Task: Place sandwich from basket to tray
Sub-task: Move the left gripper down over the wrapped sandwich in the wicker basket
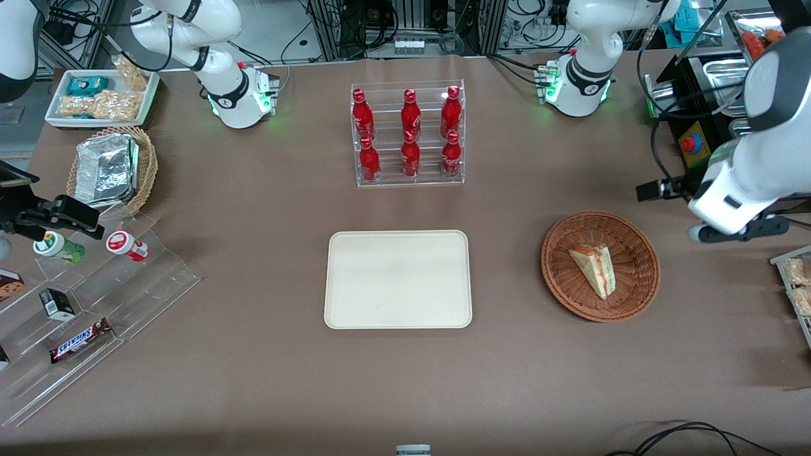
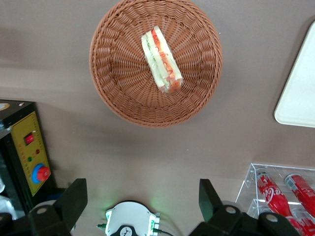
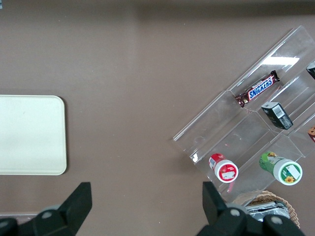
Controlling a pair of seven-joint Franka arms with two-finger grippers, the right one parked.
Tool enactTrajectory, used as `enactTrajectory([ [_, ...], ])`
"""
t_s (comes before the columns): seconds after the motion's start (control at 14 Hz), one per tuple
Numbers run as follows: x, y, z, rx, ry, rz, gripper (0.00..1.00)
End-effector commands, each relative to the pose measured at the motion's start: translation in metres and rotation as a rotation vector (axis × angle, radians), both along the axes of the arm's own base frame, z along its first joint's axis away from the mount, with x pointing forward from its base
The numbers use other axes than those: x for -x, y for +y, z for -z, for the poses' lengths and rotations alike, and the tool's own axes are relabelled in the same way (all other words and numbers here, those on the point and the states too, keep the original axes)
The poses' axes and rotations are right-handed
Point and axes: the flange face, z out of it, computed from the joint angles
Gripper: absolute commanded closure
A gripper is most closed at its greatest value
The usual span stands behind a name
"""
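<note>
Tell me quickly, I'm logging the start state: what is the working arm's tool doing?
Tool: open, holding nothing, raised clear of the basket; the sandwich lies in it.

- One sandwich point(image 1: 594, 269), in one reddish-brown basket point(image 1: 638, 286).
- One cream tray point(image 1: 398, 279).
- Six red bottles point(image 1: 409, 134) in one clear rack point(image 1: 460, 177).
- One tan wicker basket point(image 1: 147, 166) holding one foil container point(image 1: 104, 170).
- One gripper point(image 2: 142, 201), above the bench, fingers apart.

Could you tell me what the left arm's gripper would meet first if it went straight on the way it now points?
Probably bare table. The gripper, open and held above the table, points down at a spot just beside the basket holding the sandwich, though depth is hard to judge.
</note>
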Motion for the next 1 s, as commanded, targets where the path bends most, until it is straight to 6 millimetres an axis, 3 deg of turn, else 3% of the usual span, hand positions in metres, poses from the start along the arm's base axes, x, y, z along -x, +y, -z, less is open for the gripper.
enactTrajectory([
  [0.0,-0.008,0.001,0.042,-0.018,-0.009,-0.036,0.0],
  [0.21,-0.005,-0.003,0.115,-0.022,-0.086,-0.067,0.0],
  [0.43,-0.007,-0.008,0.166,-0.031,-0.115,-0.178,0.0],
  [0.57,-0.015,-0.013,0.193,-0.043,-0.128,-0.267,0.0],
  [0.93,-0.023,-0.017,0.229,-0.053,-0.146,-0.404,0.0],
])
